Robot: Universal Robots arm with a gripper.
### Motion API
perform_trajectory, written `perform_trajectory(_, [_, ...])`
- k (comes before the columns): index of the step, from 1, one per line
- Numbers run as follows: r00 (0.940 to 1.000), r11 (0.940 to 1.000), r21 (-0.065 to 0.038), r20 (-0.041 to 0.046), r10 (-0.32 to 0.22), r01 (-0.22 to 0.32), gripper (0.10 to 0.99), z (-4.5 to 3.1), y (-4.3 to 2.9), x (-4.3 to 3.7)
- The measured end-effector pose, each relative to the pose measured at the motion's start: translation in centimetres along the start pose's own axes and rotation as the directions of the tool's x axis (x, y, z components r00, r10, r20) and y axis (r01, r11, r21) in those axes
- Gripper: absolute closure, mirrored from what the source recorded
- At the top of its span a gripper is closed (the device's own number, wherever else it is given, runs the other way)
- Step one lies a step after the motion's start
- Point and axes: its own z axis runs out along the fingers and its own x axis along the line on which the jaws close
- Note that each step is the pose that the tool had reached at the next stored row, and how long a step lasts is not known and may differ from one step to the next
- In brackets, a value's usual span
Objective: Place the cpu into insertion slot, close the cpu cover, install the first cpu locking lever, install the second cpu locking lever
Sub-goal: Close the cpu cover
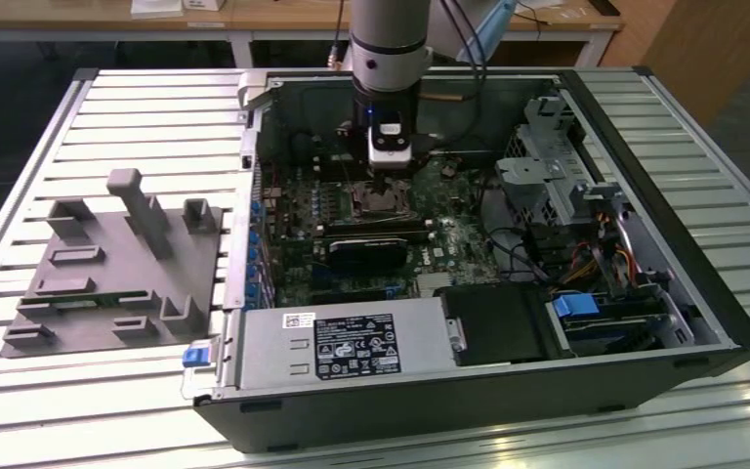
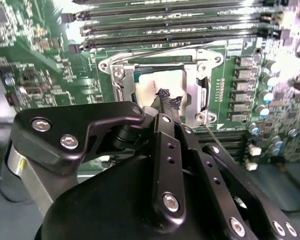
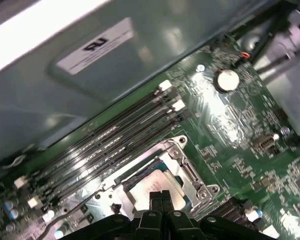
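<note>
While the arm [image 1: 389,39] hangs inside the open computer case [image 1: 479,410], gripper [image 3: 160,196]: clenched on nothing, tips right over the cpu [image 2: 155,82].
cpu: silver face up, seated flat in the insertion slot [image 2: 114,75].
insertion slot: mid-motherboard [image 2: 35,75], just beside the memory slots [image 3: 115,140].
cpu cover [image 2: 192,92]: silver frame lying along the cpu's edge.

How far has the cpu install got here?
Done: the cpu sits in the insertion slot, the cpu cover lying down over it. In hand: the shut gripper is poised just above them. Left: a thin lever rod beside the slot looks unlatched.
</note>
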Motion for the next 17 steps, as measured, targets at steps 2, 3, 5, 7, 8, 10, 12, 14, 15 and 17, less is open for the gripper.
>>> perform_trajectory(2, [0.9994, 0.9994, -0.001, -0.001, -0.036, 0.036, 0.98, 0.01, 0.0, 0.0])
perform_trajectory(3, [0.9985, 0.9985, -0.001, -0.0014, -0.054, 0.054, 0.98, 0.02, 0.0, 0.0])
perform_trajectory(5, [0.996, 0.996, -0.002, -0.0024, -0.09, 0.09, 0.98, 0.03, 0.0, 0.0])
perform_trajectory(7, [0.9919, 0.9919, -0.003, -0.0033, -0.127, 0.127, 0.98, 0.04, 0.0, 0.0])
perform_trajectory(8, [0.9895, 0.9895, -0.004, -0.0037, -0.145, 0.145, 0.98, 0.05, 0.0, 0.0])
perform_trajectory(10, [0.9836, 0.9836, -0.005, -0.0045, -0.18, 0.18, 0.98, 0.05, 0.0, 0.0])
perform_trajectory(12, [0.9765, 0.9765, -0.006, -0.0053, -0.216, 0.216, 0.98, 0.07, 0.0, 0.0])
perform_trajectory(14, [0.9681, 0.9681, -0.007, -0.0061, -0.251, 0.251, 0.98, 0.08, 0.0, 0.0])
perform_trajectory(15, [0.963, 0.963, -0.008, -0.0065, -0.269, 0.269, 0.98, 0.09, 0.0, 0.0])
perform_trajectory(17, [0.9527, 0.9527, -0.009, -0.0072, -0.304, 0.304, 0.98, 0.1, 0.0, 0.0])
